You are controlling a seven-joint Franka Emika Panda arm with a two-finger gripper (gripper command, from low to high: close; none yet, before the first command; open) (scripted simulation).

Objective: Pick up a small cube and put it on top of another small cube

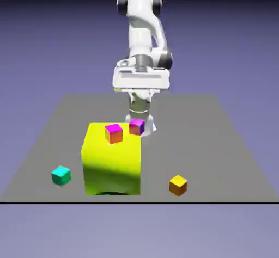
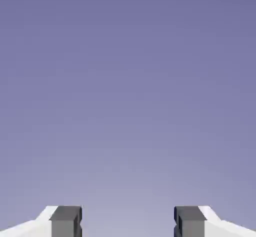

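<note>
The small cube, orange-sided with a yellow top, rests on the grey table near its front edge, toward the exterior view's right. My gripper hangs high above the table's far side, well away from that cube and from every other one. In the hand view the gripper is open. Its two grey fingertips stand wide apart with only the blue-violet backdrop between them. No cube appears in the hand view.
A big yellow block stands left of centre with a magenta-topped orange cube on its top. A magenta-topped purple cube sits on the block's back right corner. A teal cube lies at the front left.
</note>
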